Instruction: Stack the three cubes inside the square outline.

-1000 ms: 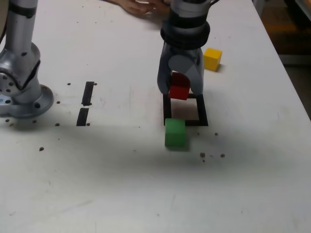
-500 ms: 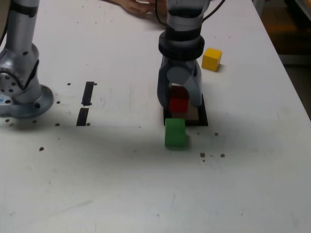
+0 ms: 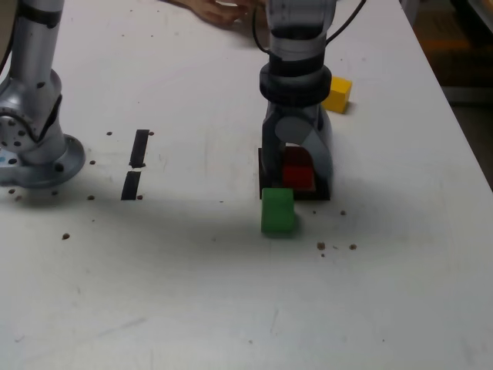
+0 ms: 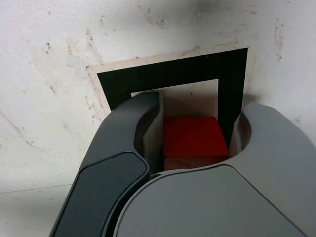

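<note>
Gripper (image 3: pixel 296 171): pinching the red cube (image 3: pixel 297 176), pointing down.
Red cube: within the square outline (image 4: pixel 232 89).
Green cube (image 3: pixel 277 210): on the table (image 3: pixel 192 293), just outside the outline.

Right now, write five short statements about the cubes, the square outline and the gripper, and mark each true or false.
1. The gripper holds the red cube. True.
2. The green cube sits on the red cube. False: it rests on the table, just outside the square outline.
3. The yellow cube lies apart, beyond the outline. True.
4. The red cube is over the outline. True.
5. All three cubes are stacked. False: none are stacked yet.
</note>
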Action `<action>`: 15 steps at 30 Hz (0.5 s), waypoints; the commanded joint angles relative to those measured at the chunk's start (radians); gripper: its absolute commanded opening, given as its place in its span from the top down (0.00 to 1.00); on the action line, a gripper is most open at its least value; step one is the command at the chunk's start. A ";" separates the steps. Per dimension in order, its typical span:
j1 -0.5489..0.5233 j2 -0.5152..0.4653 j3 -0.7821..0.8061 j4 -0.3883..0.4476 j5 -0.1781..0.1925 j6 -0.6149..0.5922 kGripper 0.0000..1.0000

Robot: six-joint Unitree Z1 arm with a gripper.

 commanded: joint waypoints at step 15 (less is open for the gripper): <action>0.001 -0.007 0.048 -0.006 -0.011 -0.013 0.33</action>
